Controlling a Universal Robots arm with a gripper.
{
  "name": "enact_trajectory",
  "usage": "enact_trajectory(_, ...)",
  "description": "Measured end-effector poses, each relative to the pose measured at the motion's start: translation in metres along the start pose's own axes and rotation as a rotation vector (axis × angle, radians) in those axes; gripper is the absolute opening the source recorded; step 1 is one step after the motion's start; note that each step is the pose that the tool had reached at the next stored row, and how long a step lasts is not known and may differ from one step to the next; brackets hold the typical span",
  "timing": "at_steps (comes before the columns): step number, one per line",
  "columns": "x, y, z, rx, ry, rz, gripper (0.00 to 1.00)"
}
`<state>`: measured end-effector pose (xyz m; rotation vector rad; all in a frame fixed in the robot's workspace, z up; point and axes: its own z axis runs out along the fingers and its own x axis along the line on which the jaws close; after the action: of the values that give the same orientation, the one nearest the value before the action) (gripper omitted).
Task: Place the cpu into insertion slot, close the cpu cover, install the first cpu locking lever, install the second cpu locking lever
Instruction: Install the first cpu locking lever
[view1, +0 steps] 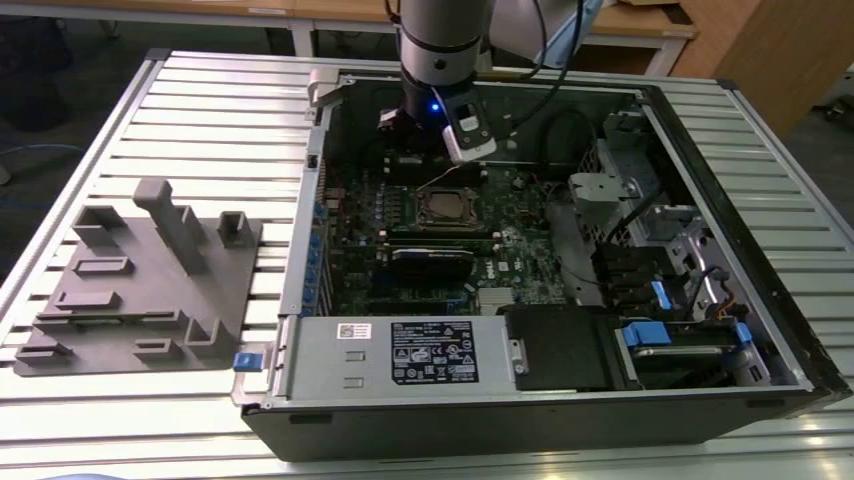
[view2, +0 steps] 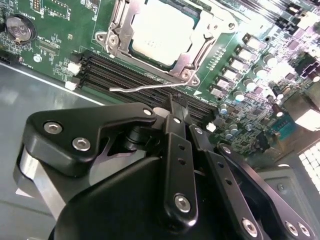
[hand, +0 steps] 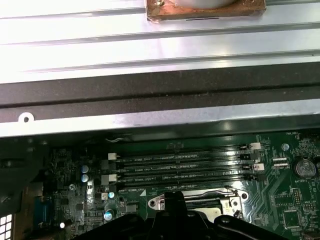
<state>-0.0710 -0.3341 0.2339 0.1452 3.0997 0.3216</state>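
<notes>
The cpu (view2: 162, 30) shows its silver face in the insertion slot (view1: 447, 208) on the green board inside the open computer case. The cpu cover (view2: 150, 62), a metal frame, lies flat around the chip. One thin locking lever (view2: 145, 88) sticks out free along the far side of the socket, and it appears raised in the exterior view (view1: 434, 182). My gripper (view1: 467, 150) hangs above the board just behind the socket. In both wrist views its black fingertips (view2: 170, 102) meet, shut and holding nothing. The socket (hand: 200, 202) is partly hidden behind the gripper (hand: 174, 197) in the first wrist view.
Black memory slots (view2: 130, 75) run between gripper and socket. A long black card (view1: 430, 265) and a power supply (view1: 400, 355) lie nearer the case front. Drive bays and cables (view1: 641, 240) fill the exterior view's right. A grey fixture block (view1: 147, 280) stands on the slatted table.
</notes>
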Motion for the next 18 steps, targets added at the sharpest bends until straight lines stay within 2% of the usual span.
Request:
enact_trajectory(4, -0.0008, -0.0004, 0.0024, 0.0001, 0.0, 0.0, 0.11)
enact_trajectory(14, -0.0009, -0.0004, 0.0026, 0.0, -0.0001, 0.0, 0.11)
enact_trajectory(16, -0.0009, -0.0006, 0.0031, -0.0041, -0.0013, 0.0, 0.11)
enact_trajectory(18, -0.0009, -0.0007, 0.0037, -0.0117, -0.0031, 0.0, 0.11)
